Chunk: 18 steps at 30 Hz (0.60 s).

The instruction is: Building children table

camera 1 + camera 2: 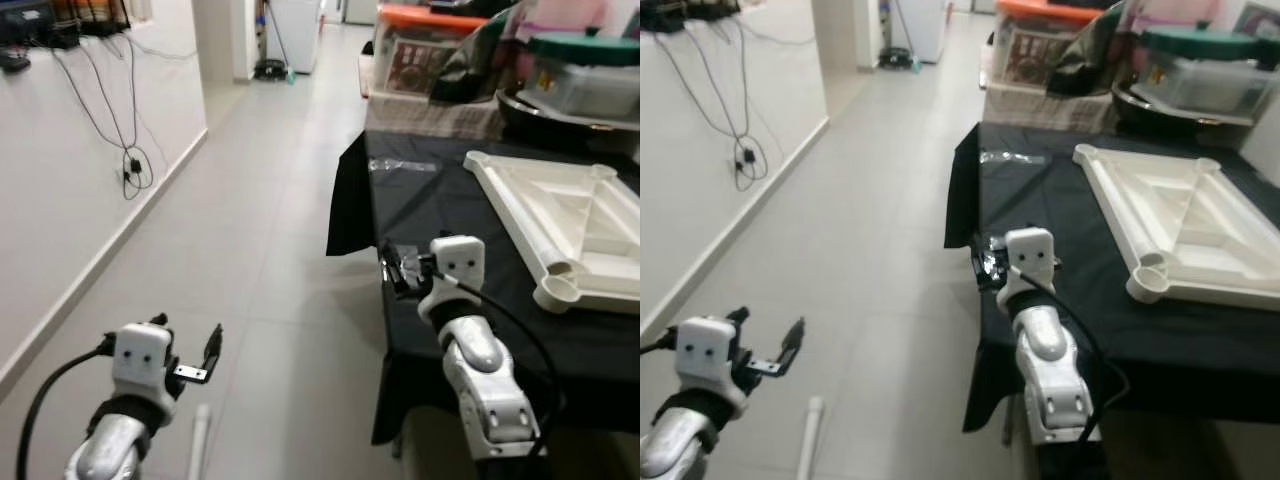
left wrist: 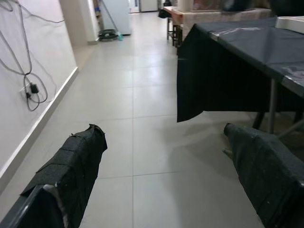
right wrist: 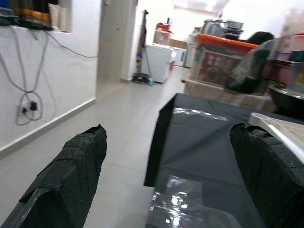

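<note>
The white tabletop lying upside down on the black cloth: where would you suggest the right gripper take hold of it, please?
I would grip the raised rim of the white tabletop along its long near edge, coming from the aisle side. It lies flat, underside up, so that rim stands proud, and it is the edge nearest the right gripper, which is open at the table edge.

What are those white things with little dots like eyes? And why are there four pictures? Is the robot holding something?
Those white blocks are a robot's wrists. Each ends in a gripper, its hand, with two black fingers. The top two pictures come from cameras in its head, looking down. The other two come from a camera on each wrist, looking out between the fingers. The left gripper hangs over the floor. The right gripper reaches over the corner of a table with a black cloth. A white tabletop lies upside down there, waiting for its legs. Both grippers are open, holding nothing.
</note>
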Tool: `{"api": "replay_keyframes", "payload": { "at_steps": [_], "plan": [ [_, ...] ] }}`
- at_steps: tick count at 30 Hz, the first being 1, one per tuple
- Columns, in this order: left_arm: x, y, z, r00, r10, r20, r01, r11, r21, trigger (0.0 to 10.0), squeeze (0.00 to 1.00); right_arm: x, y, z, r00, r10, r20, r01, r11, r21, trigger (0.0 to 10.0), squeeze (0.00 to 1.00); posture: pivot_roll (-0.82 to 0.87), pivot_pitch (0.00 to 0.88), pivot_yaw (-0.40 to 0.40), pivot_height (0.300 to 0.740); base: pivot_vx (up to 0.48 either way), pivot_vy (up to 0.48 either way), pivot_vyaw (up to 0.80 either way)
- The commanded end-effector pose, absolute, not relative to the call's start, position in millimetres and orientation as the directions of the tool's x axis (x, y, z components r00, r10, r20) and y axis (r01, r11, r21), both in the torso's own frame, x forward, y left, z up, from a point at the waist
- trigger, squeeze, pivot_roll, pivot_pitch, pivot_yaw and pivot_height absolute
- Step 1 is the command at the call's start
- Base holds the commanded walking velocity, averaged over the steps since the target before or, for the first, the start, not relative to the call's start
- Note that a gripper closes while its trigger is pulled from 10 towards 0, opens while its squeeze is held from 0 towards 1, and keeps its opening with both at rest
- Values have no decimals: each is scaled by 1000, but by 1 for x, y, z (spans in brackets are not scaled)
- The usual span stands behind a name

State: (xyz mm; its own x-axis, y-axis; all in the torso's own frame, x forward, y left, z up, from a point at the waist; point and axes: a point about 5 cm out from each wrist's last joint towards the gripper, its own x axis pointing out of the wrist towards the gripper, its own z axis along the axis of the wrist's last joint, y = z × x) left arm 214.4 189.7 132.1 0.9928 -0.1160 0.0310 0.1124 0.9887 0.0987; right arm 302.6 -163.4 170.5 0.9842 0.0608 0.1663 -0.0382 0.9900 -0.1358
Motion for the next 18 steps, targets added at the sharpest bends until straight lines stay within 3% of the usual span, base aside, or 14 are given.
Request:
{"api": "replay_keyframes", "payload": {
  "at_steps": [1,10,18],
  "plan": [
    [215,187,131,992,-125,22,123,989,79,10000,0,303,-166,169,985,46,167,-22,989,-143,10000,0,24,0,-60,740,0,0,0],
    [217,186,131,992,-124,30,122,990,66,10000,0,304,-166,169,985,41,169,-16,989,-147,10000,0,22,0,-59,740,0,0,0],
    [219,185,131,991,-128,36,126,990,61,10000,0,305,-168,170,984,27,178,0,989,-151,10000,0,20,0,-55,740,279,0,0]
  ]
}}
